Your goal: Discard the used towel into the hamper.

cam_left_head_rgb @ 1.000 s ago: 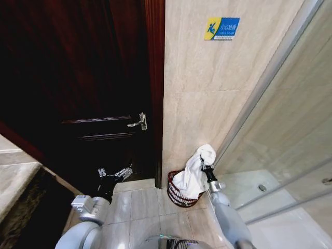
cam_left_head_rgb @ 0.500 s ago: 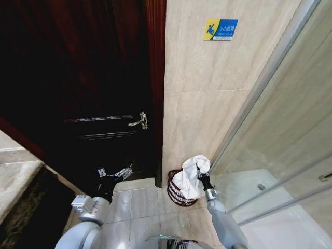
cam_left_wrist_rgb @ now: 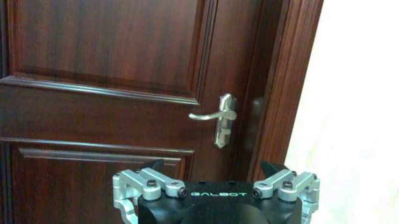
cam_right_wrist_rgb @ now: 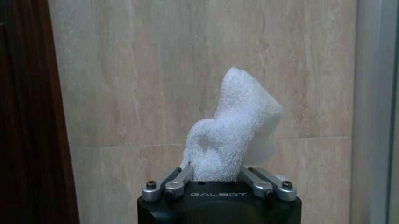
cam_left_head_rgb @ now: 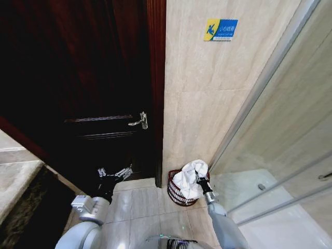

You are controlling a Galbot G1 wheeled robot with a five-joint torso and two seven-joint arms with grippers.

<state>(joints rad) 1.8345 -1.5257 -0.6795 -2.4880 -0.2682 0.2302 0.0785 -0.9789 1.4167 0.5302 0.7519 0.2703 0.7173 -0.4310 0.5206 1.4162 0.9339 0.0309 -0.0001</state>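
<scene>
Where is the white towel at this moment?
In the head view, the towel hangs into the hamper by the tiled wall, held by the right gripper.

right claw [cam_left_head_rgb: 199, 178] clamped on cloth, left claw [cam_left_head_rgb: 115, 174] spread idle.

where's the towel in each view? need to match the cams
Head view: towel bunched in the hamper by the wall, right gripper on it.
Right wrist view: towel sticking up between the fingers.
Left wrist view: door.
Shared landmark: beige tiled wall.
</scene>
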